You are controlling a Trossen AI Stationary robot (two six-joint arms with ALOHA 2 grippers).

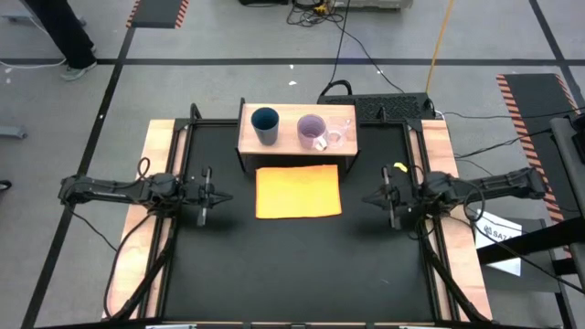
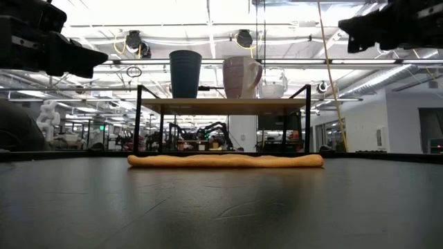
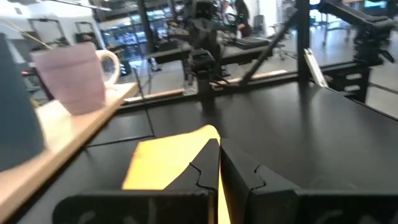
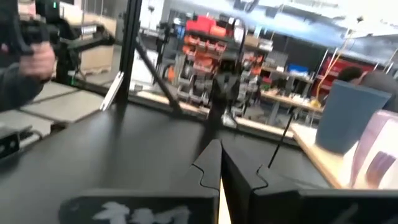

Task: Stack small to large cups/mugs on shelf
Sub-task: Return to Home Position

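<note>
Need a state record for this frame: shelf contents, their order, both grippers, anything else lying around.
shelf: wooden shelf, between the two arms, at the far side
on shelf: blue cup, lilac mug, clear cup
pose: all upright, side by side, none nested
order: blue cup toward left arm, lilac mug middle, clear cup toward right arm
other: orange sheet, flat, in front of shelf
left gripper: shut, empty, left of sheet
right gripper: shut, empty, right of sheet

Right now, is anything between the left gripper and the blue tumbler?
Nothing visible. The left gripper, shut, sits left of the orange sheet; only black table shows between it and the blue tumbler at the shelf's left end. The right gripper waits opposite.
</note>
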